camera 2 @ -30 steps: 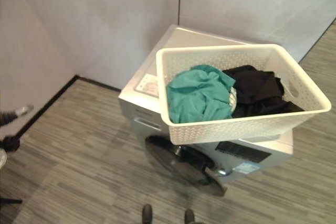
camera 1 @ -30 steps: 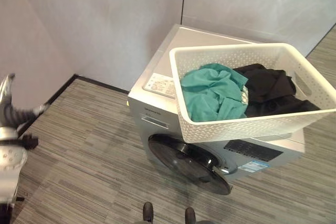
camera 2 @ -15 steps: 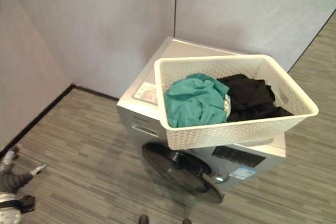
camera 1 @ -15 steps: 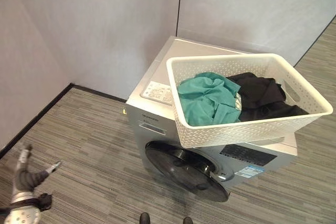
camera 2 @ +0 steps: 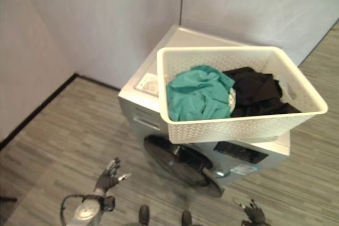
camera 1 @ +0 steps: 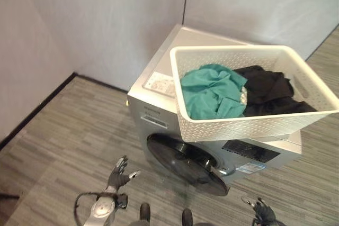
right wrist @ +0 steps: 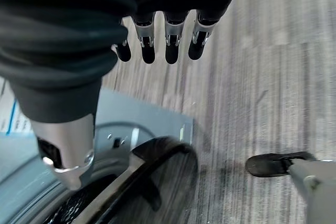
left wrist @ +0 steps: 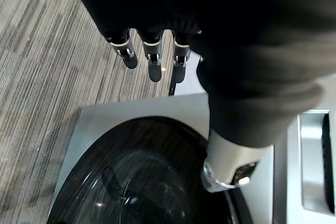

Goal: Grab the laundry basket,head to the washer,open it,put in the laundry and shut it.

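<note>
A silver washer [camera 1: 159, 104] is seen standing in the corner of grey walls [camera 1: 106, 19] on a striped grey floor [camera 1: 58, 141]. Its round dark door [camera 1: 185, 162] stands open on the front face, below a control panel [camera 1: 249, 152]. A white laundry basket [camera 1: 249, 125] is set on the washer's top, overhanging the washer's front edge above the door. Inside the basket a teal garment [camera 1: 212, 93] is heaped at the end nearer the washer's left side, and a black garment [camera 1: 270, 91] is piled against it at the other end.

The left hand [camera 1: 119, 172] is held low above the floor in front of the washer, off the door's left side, well below the basket. Its fingers [left wrist: 152, 61] are extended and slightly spread with nothing between them, the dark tips pointing past the washer's lower front corner toward the floor, short of the door glass.

The right hand [camera 1: 262, 211] is held low off the door's right side, also well below the basket. Its fingers [right wrist: 170, 40] are straight and apart, empty, with the door's rim [right wrist: 157, 153] seen beyond them and not touched.
</note>
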